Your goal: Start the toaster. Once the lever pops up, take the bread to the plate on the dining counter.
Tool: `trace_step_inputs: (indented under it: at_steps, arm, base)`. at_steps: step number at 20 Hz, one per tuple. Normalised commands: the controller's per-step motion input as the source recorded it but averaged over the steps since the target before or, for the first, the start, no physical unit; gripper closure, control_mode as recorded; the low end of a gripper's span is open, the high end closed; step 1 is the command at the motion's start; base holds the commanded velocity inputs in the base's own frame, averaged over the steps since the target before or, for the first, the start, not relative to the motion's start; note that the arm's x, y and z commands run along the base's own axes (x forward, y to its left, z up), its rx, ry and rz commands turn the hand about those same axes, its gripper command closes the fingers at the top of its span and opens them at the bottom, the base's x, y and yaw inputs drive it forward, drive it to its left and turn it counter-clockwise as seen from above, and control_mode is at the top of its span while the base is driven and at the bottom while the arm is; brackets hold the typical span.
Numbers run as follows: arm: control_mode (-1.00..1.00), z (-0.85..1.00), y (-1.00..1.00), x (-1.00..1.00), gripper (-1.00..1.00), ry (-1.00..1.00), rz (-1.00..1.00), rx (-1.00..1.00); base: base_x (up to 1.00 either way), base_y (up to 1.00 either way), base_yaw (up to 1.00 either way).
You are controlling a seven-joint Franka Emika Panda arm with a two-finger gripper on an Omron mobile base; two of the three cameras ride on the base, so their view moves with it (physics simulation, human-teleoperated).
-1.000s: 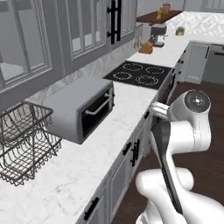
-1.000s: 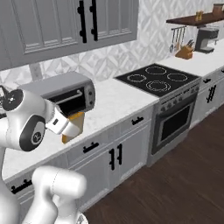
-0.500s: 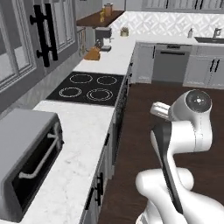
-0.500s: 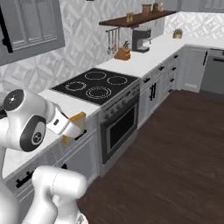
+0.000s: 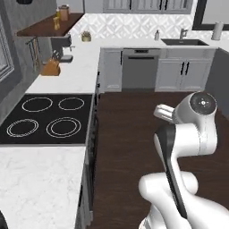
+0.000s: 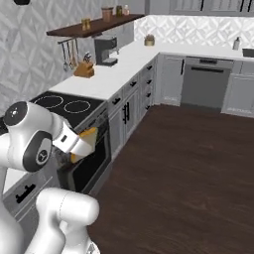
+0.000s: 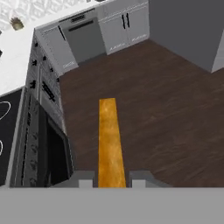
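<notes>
The bread point(image 7: 110, 142) sits edge-on between my fingers, a thin golden-orange strip running away from me in the hand view, held out over the dark wood floor point(image 7: 166, 113). My gripper point(image 7: 112, 180) is closed on its near end, the two fingertips point(image 7: 85, 179) pressed against either face of the slice, jaws only narrowly apart. In the right base view the bread point(image 6: 88, 140) shows as a tan wedge sticking out past my wrist, level with the front of the oven point(image 6: 87, 166) and out over the floor.

Below and beside the slice stands the black oven front point(image 7: 46, 144), with grey drawers point(image 7: 41, 83) further along the same run. The black cooktop point(image 5: 42, 118) with its four rings lies on the counter point(image 5: 40, 188) to my left. Beyond it the white counter carries a knife block point(image 5: 50, 67) and a dark coffee machine point(image 6: 104, 50) under a wooden shelf point(image 6: 94, 25). At the corner the counter turns, with a dishwasher point(image 5: 139, 69) below it and a sink point(image 5: 181, 41) further right.
</notes>
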Motion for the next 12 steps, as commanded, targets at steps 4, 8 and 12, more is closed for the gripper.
trace_step_inputs:
  at_steps: [4, 8, 12]
  arm:
    - [1.0, 0.0, 0.0, 0.0, 1.0, 0.0, 0.0, 0.0]
    - [1.0, 0.0, 0.0, 0.0, 1.0, 0.0, 0.0, 0.0]
    - [1.0, 0.0, 0.0, 0.0, 1.0, 0.0, 0.0, 0.0]
  base:
    - [0.98, -0.79, -0.4]
    - [0.86, -0.93, -0.35]
    - [0.74, -1.0, -0.3]
